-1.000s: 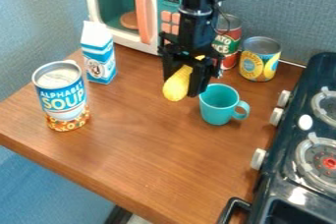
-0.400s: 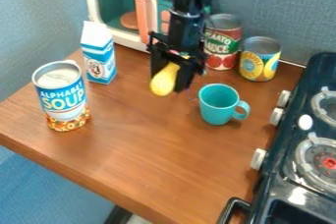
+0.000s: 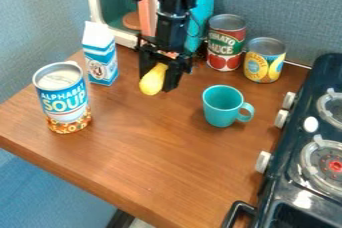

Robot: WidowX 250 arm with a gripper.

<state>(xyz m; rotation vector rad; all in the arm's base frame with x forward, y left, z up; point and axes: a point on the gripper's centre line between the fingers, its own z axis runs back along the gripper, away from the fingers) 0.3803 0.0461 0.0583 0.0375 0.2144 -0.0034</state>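
Brown wooden surface (image 3: pixel 153 162) supports the items. Claw (image 3: pixel 158 78): closed on a yellow pear-shaped object (image 3: pixel 152 81), gripping its narrower upper end, wide end down. Recommended handling: firm, even pressure, slow travel, ample clearance from carton (image 3: pixel 100 54) and mug (image 3: pixel 222 106). Microwave (image 3: pixel 93 2) stands behind; stove (image 3: pixel 287 157) borders one side; blue fabric partition (image 3: pixel 280 7) backs the area.

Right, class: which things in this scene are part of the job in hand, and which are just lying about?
Part of the job:
- black gripper
- yellow bulb-shaped thing, held between its fingers

Just lying about:
- teal mug
- blue-and-white carton
- large blue-labelled can
- red-labelled can
- yellow-labelled can
- toy microwave
- stove
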